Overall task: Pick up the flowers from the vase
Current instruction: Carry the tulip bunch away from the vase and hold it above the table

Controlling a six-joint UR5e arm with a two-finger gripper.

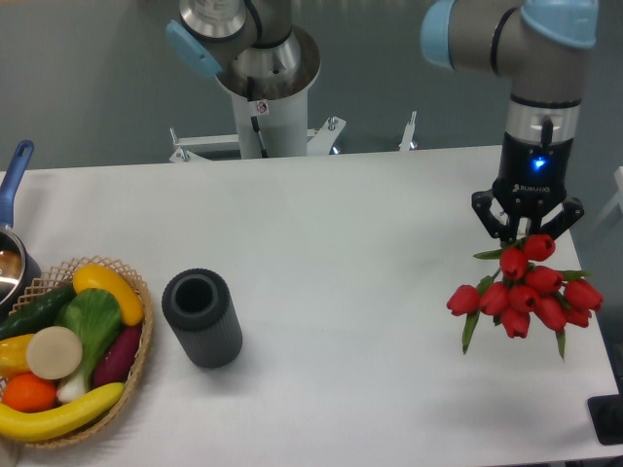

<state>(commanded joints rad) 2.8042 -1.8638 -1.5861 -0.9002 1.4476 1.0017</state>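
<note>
On my screen the gripper [527, 236] sits at about three o'clock from the table's middle, pointing down at a slant with a blue light glowing on its wrist. Its black fingers are drawn in around the top of the tulip bunch [530, 290], so I read it as clamped on the flowers, though the exact contact is hidden behind a red bud. The bunch of red closed buds fans out below the fingers, wider than the tool, with green leaves poking down at six o'clock and out to the sides; the buds hang well above the white table [341, 214]. The dark grey ribbed vase [201, 317] stands well apart from the flowers, at roughly eight o'clock from the table's middle, upright with its round top hole open and nothing in it. Just beside it, at its nine o'clock, I see a wicker basket [134, 361] holding a banana, a cucumber, an orange and other vegetables. At the far left edge a pot with a blue handle [15, 175] shows partly.
</note>
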